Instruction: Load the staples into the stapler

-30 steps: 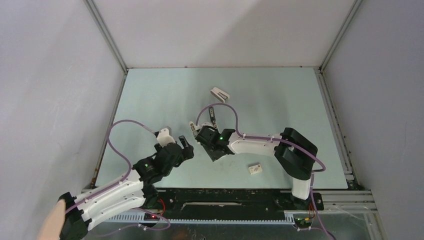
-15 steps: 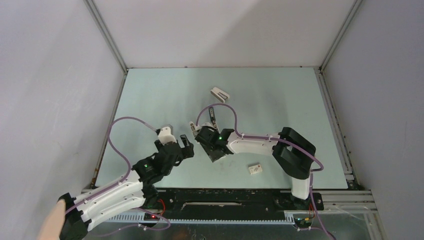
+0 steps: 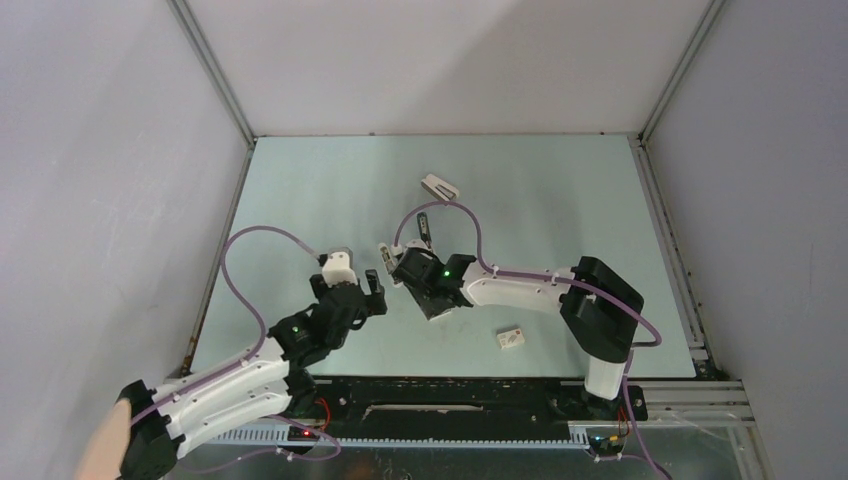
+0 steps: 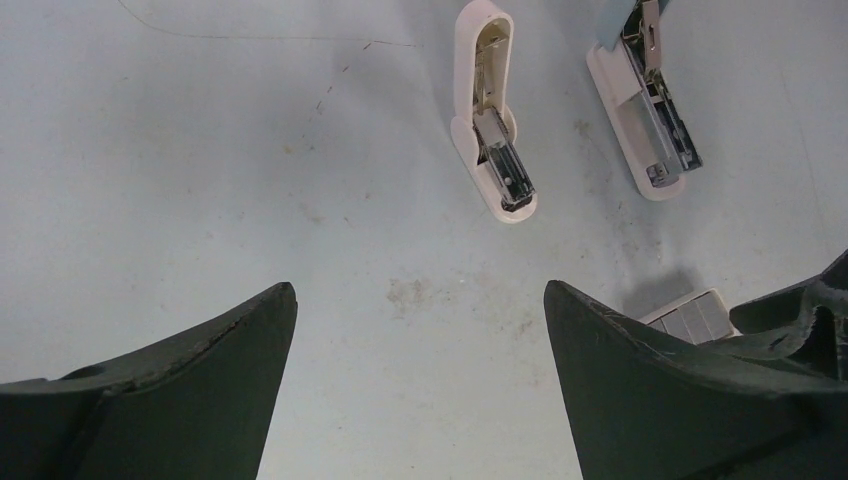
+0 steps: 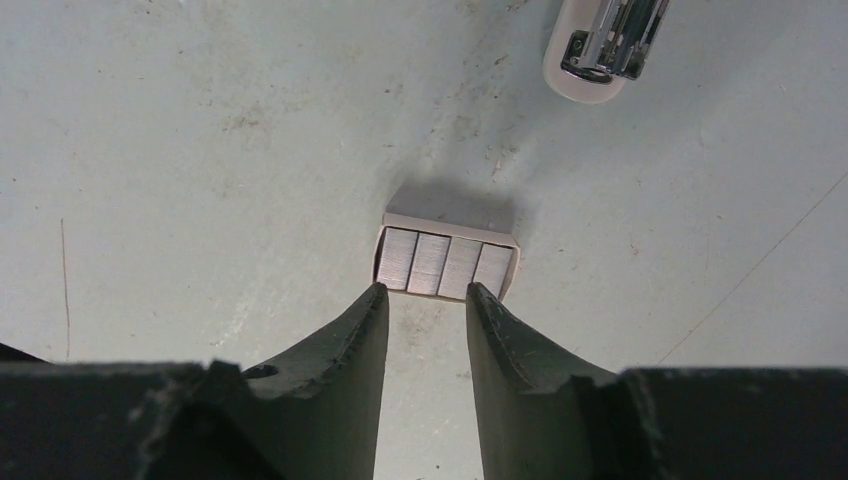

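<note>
Where staples [image 5: 447, 265] lie, three staplers [image 3: 440, 187] [image 3: 424, 225] [image 3: 383, 256], one box [image 3: 511, 338]

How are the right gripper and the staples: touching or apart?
Cannot tell. Right wrist view: the right gripper overlaps the staples at their edge; neither contact nor gap shows.

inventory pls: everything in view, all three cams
stapler: 1, pale grey-green top and white base, lying open mid-table
white-and-cream stapler: 1, white and cream, lying open beside it
wedge stapler: 1, white, further back on the table
staples: 1 tray, four grey metal strips, just ahead of the right fingertips
small box: 1, white with a red mark, near edge, right of centre
table: 1, pale green
left gripper: 1, dark, wide open, empty
right gripper: 1, dark, narrow gap, empty
</note>
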You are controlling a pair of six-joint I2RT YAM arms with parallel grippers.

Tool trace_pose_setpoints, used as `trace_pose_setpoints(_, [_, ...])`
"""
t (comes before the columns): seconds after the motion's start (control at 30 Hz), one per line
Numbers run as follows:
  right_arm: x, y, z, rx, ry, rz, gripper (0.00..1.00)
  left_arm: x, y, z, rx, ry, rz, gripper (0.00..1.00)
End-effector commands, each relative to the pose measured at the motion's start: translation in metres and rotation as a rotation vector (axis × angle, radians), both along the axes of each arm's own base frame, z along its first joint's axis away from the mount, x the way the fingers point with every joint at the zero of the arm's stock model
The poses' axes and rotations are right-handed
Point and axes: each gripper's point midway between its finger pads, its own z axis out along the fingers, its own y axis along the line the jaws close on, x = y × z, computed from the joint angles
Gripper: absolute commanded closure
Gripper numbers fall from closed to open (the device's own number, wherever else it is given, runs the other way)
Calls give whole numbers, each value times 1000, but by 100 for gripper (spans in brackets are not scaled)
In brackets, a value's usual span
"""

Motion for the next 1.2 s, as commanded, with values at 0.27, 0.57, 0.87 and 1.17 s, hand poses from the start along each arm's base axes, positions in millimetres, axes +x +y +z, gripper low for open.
trace_pose_setpoints(0.27, [5,7,-14,-14,7,-20,65,11,0,22,31,-44,14,4])
trace_pose_setpoints(0.57, [0,-4,-34,-75,57,-26,59,12,2,20,49,-38,27,4])
trace_pose_setpoints(0.87, [-3,-12,-40,-84,111,-13,53,12,0,19,49,-33,24,4])
trace_pose_setpoints(1.17, [-5,-12,-45,-49,165,-14,51,12,-3,18,42,-28,8,4])
